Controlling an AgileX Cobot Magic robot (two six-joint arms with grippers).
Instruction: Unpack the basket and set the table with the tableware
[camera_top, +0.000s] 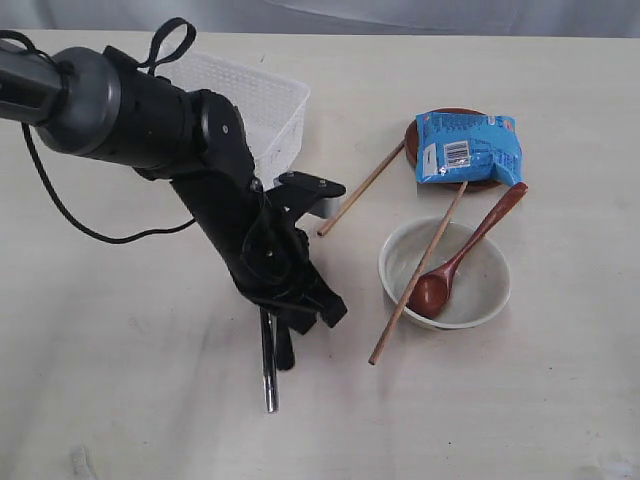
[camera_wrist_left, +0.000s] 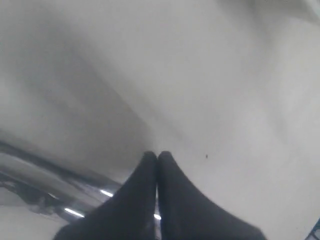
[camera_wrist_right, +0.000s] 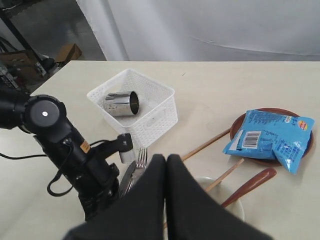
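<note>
A pale cream table (camera_top: 120, 400) fills the scene, and a white curtain (camera_wrist_right: 225, 25) is seen hung behind it in the right wrist view.

The left gripper (camera_wrist_left: 158, 155) is clenched, its two black fingers pressed flat together, and it is held low over the tabletop at the near middle. A steel handle (camera_top: 269, 378) is seen lying on the table just beside the fingertips; whether it is touched by them cannot be told. In the right wrist view a fork (camera_wrist_right: 140, 159) and a knife (camera_wrist_right: 128, 176) are shown side by side under the left arm (camera_top: 150, 110).

The right gripper (camera_wrist_right: 166, 160) is likewise clamped shut with empty fingers, and it is held above the table, touching no object.

The basket (camera_top: 285, 120) is placed at the far left, behind the left arm, and the steel cup (camera_wrist_right: 121, 103) is seen lying on its side inside it.

To the right, the cream bowl (camera_top: 490, 292) is set on the table. The head of the wooden spoon (camera_top: 470, 247) is rested in it, with the handle run out over the far right rim. One chopstick (camera_top: 405, 300) is laid across the bowl's left side, its near end on the table. The other chopstick (camera_top: 362, 189) is laid flat between the basket and the brown plate (camera_top: 490, 184). The plate is set at the far right and is largely covered by the blue snack packet (camera_top: 468, 147) laid on it.
</note>
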